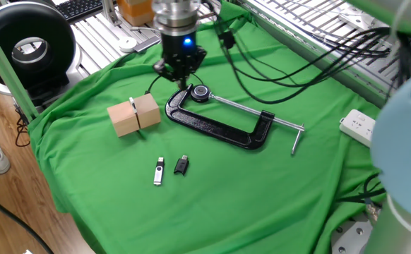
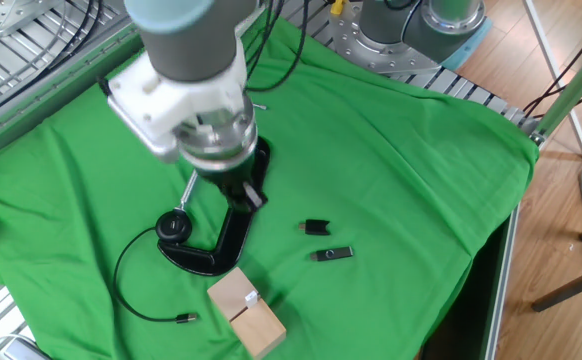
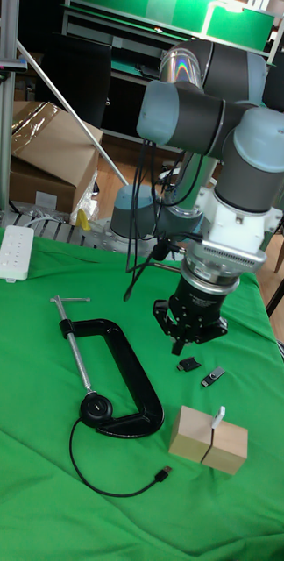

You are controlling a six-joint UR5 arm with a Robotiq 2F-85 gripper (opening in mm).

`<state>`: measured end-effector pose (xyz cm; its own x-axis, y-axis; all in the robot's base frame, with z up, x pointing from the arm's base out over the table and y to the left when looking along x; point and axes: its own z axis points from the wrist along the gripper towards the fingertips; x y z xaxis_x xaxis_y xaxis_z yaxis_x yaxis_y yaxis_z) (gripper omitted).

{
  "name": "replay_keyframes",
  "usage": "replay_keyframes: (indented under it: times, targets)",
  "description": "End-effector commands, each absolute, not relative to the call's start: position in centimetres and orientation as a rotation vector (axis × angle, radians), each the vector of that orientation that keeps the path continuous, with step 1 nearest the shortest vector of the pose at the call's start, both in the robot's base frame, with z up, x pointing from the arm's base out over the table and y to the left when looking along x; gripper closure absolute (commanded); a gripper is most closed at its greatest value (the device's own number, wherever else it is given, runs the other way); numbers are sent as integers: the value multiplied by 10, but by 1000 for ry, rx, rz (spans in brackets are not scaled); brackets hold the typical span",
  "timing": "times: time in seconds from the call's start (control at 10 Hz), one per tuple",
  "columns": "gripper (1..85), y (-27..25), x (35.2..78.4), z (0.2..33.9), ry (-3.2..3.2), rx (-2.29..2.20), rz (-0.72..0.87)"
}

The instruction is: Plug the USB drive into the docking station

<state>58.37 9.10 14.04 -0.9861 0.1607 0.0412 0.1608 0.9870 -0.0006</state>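
Note:
The USB drive (image 1: 158,171) (image 2: 332,254) (image 3: 212,377), silver and black, lies flat on the green cloth beside a small black plug (image 1: 181,165). A wooden block with a white insert (image 1: 133,115) (image 2: 246,312) (image 3: 208,436) stands nearby; I take the round black puck by the clamp for the docking station. My gripper (image 1: 179,73) (image 2: 249,190) (image 3: 188,337) hangs above the cloth between the block and the clamp's round end. Its fingers converge to one tip and hold nothing. It touches neither the drive nor the block.
A black C-clamp (image 1: 219,127) (image 2: 236,225) lies across the cloth's middle. Against its end sits a round black puck (image 1: 200,92) with a thin cable looping to a loose plug (image 2: 185,318). A white power strip (image 1: 361,125) lies at the cloth's edge.

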Motion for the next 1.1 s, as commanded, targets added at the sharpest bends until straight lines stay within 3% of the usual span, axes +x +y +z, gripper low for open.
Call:
replay_keyframes:
  times: [0.0, 0.2, 0.4, 0.6, 0.7, 1.0]
  targets:
    - [840, 108, 583, 138, -3059, -151, -35]
    - [840, 98, 582, 138, -3058, -76, 23]
    - [833, 111, 577, 138, -3026, -258, -44]
    - [807, 132, 598, 144, -2997, -348, 7]
    - [763, 151, 614, 145, -3020, -363, -32]
    - [523, 183, 645, 138, -3076, -345, -118]
